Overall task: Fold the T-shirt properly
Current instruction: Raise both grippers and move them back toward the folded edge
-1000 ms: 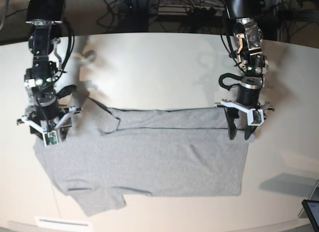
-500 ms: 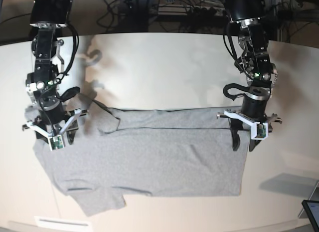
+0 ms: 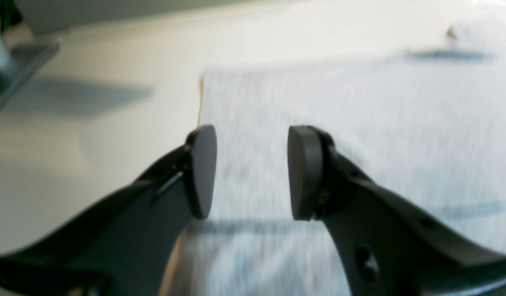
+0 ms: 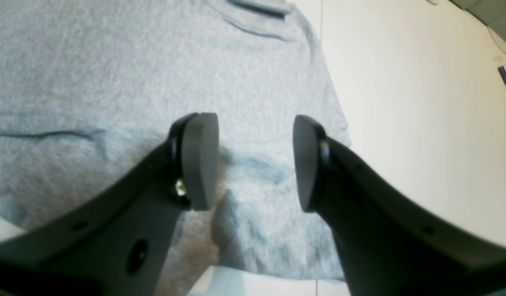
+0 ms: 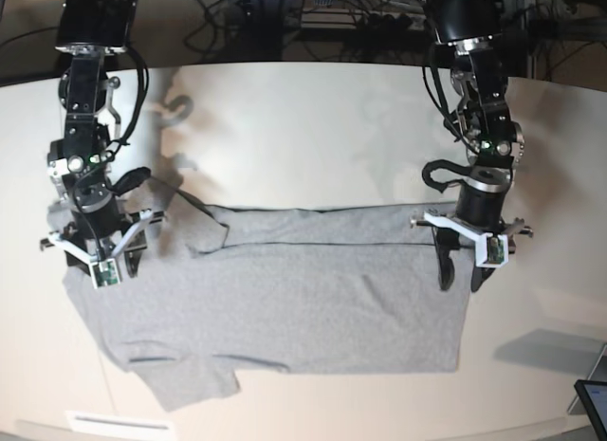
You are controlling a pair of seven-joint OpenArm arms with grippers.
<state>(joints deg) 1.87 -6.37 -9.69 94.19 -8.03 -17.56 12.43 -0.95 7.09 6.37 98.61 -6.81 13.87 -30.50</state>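
Here, a grey T-shirt [image 5: 285,299] lies flat on a pale table [image 5: 313,128], partly folded: its far long edge is turned in, forming a doubled band with a dark fold line running across. No lettering shows.

The left gripper [image 5: 460,270] hangs over the shirt's corner at about 3 o'clock in the base view. The right gripper [image 5: 95,256] hangs over the opposite corner at about 9 o'clock. In both wrist views the jaws stand apart with nothing between the pads; cloth lies below them, and neither gripper grasps anything. The left wrist view is blurred.

The step in hand appears to be taking both ends of the folded band for the next fold. To do it well, each gripper would likely need to come straight down at its end of the band, pinch all layers together, and lift evenly so the cloth stays taut and square.

The shirt's long axis runs from 9 to 3 o'clock. The sleeve [image 5: 194,384] at about 7 o'clock puts the shoulder end at 9 and the straight hem at 3.
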